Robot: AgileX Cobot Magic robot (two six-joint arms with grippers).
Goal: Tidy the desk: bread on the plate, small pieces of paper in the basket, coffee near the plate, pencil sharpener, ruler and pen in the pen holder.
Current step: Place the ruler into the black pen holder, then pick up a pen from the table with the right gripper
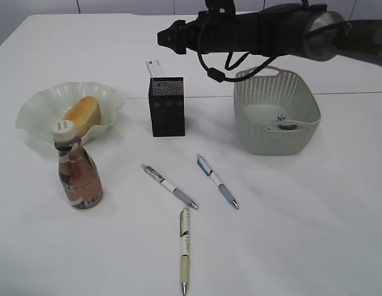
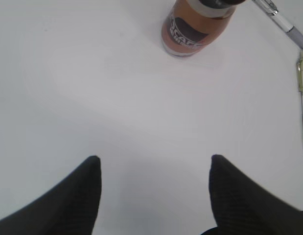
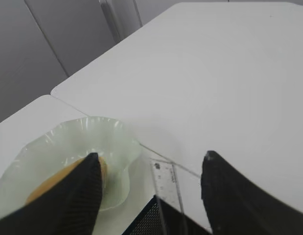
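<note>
My right arm (image 1: 283,31) is reaching in level from the right, high up, its hand (image 3: 149,161) standing with fingers spread and nothing between them. My left hand (image 2: 153,164) is hanging well above the table, pointing downward, its fingers (image 2: 87,191) parted wide and holding nothing.

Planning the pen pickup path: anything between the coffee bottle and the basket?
Exterior view: two pens lie on the table between coffee bottle and basket.

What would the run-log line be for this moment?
right gripper: open above ruler in pen holder | left gripper: open, empty | bread: on plate | three pens: on table
</note>
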